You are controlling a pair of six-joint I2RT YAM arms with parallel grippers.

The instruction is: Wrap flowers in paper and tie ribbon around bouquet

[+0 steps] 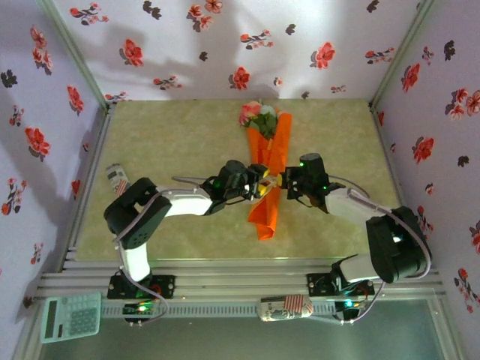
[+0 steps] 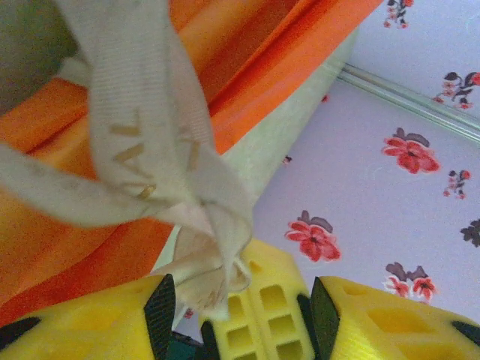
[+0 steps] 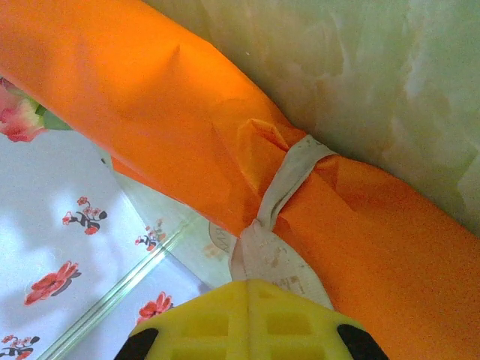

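Right fingers: pressed together with no gap. The ribbon runs straight into their tips and is pinched there.
Left fingers: standing apart, with a crumpled ribbon end hanging in the gap. A yellow gridded block also sits between them, and it is the tips of the right fingers.
Ribbon: a whitish band wound round the waist of the bouquet, drawing the orange paper into creases. It bears faint gold letters.
Bouquet: lying on the desk near its middle, narrow end near and wide end far, between the two sets of fingers.
Flowers: pink and cream blooms with green leaves at the far, wide end.
Surroundings: calculator at the near left, on the rail — well apart from the bouquet.
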